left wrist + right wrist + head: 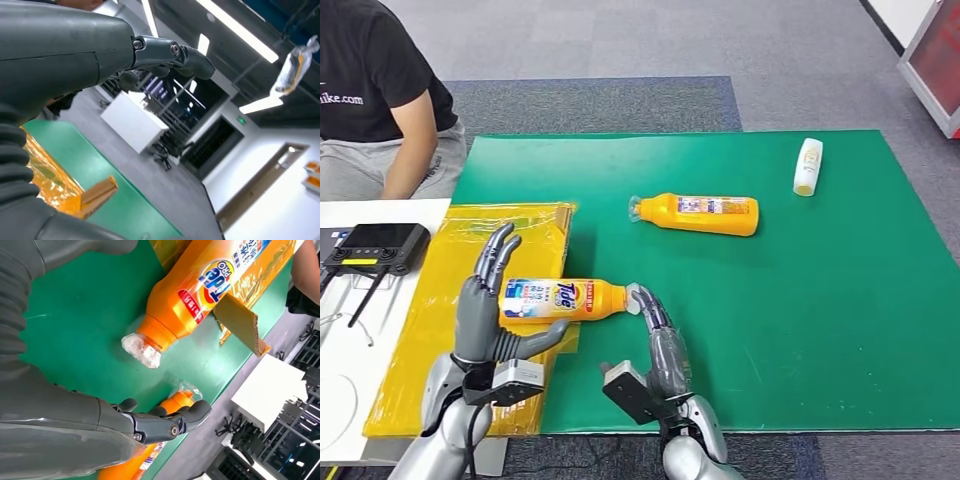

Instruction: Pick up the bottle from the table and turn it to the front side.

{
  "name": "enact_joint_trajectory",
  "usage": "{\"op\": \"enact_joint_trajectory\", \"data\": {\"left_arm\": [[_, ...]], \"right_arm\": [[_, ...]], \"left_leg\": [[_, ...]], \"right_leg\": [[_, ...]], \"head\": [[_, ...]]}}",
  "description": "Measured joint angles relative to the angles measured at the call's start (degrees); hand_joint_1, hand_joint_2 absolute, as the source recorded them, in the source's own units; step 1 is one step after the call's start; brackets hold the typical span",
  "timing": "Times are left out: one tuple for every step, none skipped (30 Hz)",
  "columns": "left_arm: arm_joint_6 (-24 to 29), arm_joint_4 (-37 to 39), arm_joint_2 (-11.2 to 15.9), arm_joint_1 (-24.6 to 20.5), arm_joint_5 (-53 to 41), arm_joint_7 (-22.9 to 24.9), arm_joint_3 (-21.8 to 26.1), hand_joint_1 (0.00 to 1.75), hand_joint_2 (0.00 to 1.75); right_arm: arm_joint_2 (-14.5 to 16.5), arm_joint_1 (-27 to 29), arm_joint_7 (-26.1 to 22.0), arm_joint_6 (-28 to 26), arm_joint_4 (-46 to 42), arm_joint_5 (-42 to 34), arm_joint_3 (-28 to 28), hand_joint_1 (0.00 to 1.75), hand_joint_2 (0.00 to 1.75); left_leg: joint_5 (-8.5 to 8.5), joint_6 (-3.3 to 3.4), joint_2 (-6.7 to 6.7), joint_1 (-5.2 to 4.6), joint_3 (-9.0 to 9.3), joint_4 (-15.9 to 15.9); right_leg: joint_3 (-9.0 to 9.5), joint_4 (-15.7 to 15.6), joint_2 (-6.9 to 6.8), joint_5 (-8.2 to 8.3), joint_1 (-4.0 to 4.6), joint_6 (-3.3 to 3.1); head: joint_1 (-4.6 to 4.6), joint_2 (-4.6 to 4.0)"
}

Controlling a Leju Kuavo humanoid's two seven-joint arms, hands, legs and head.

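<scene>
Low in the frame, the left robot hand (482, 310) was open beside the bottle (563, 299), raised above the table (810, 330); the right robot hand (660, 345), released, hovered away from its cap.

The Tide detergent bottle (565, 298) is orange with a white and blue label carrying the brand logo, and a clear cap (142, 349) at its narrow end. It lies on its side, label up, its base end over the yellow plastic sheet (463, 260) and its neck over the green mat (773, 330). The left hand (482, 310) is open beside its base end, raised well above the table. The right hand (656, 335) has its fingertips above the table, away from the cap.
</scene>
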Motion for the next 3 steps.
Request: {"op": "enact_joint_trajectory", "data": {"left_arm": [[0.7,-0.1,-0.2,0.2,-0.2,0.0,0.0,0.00,0.00],[1.4,-0.2,-0.4,0.4,-0.3,-0.1,0.0,0.00,0.00],[1.8,-0.3,-0.5,0.4,-0.2,-0.2,0.0,0.00,0.00]], "right_arm": [[0.0,0.0,-0.1,0.0,0.0,0.1,0.0,0.00,1.75],[0.0,0.0,-0.2,0.0,0.0,0.2,-0.1,0.00,1.75],[0.0,0.0,-0.2,0.0,0.0,0.3,-0.1,0.00,1.75]], "left_leg": [[0.01,-0.01,0.00,0.00,0.00,0.0],[0.02,-0.02,0.00,0.00,0.00,0.0],[0.02,-0.02,0.00,0.00,0.00,0.0]], "right_leg": [[0.00,0.0,0.00,0.00,0.00,0.00],[0.00,0.0,0.00,0.01,0.00,0.00],[0.00,0.0,0.00,0.01,0.00,0.00]], "head": [[-0.01,0.00],[-0.01,0.00],[-0.01,0.00]]}}
